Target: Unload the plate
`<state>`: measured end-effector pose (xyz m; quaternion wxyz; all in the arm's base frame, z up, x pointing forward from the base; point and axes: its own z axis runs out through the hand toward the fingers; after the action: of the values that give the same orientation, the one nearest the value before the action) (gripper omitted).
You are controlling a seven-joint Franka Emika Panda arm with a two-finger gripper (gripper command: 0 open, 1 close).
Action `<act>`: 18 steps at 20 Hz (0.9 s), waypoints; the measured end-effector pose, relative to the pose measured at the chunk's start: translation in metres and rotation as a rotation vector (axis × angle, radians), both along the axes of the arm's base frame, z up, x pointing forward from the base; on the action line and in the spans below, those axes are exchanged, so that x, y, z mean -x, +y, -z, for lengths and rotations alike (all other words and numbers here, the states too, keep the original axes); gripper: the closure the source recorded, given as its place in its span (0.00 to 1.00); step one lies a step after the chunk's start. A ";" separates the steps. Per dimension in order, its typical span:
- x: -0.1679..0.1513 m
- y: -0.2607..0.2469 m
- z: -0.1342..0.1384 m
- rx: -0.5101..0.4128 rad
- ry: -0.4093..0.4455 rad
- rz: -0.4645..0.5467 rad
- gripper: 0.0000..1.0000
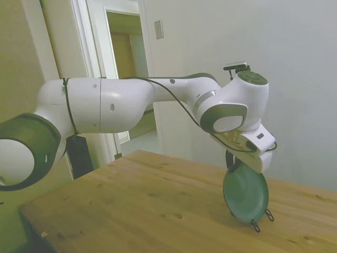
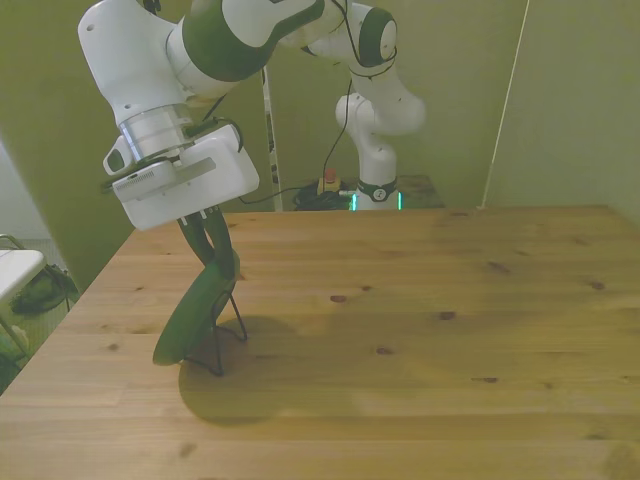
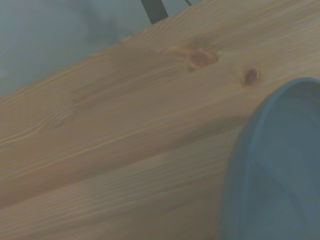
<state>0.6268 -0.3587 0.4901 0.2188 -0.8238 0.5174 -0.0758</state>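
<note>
The dark teal plate (image 2: 197,303) is propped nearly upright in its thin black wire stand (image 2: 228,338) on the wooden table (image 2: 420,330), its 12 o'clock rim apparently pinched by the closed gripper (image 2: 215,255) (contact judged), so lifting out remains undone.

Lighting was dim and yellow-green; the plate (image 2: 197,305) cast a soft shadow on the tabletop (image 2: 420,350); wrist view blurred.
</note>
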 end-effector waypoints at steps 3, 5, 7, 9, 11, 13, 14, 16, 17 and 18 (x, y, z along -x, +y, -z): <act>0.001 -0.003 -0.004 0.007 -0.005 0.004 1.00; 0.002 -0.005 -0.004 0.008 -0.006 0.006 1.00; 0.002 -0.005 -0.004 0.008 -0.006 0.007 1.00; 0.003 -0.006 -0.005 0.010 -0.006 0.009 1.00; 0.004 -0.009 -0.009 0.017 -0.009 0.013 1.00; 0.006 -0.011 -0.017 0.027 -0.017 0.020 1.00; 0.007 -0.011 -0.021 0.032 -0.020 0.023 1.00; 0.010 -0.011 -0.033 0.040 -0.031 0.032 1.00; 0.012 -0.011 -0.039 0.044 -0.036 0.036 1.00; 0.014 -0.010 -0.046 0.050 -0.041 0.041 1.00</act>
<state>0.6127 -0.3689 0.5358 0.2072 -0.8166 0.5274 -0.1099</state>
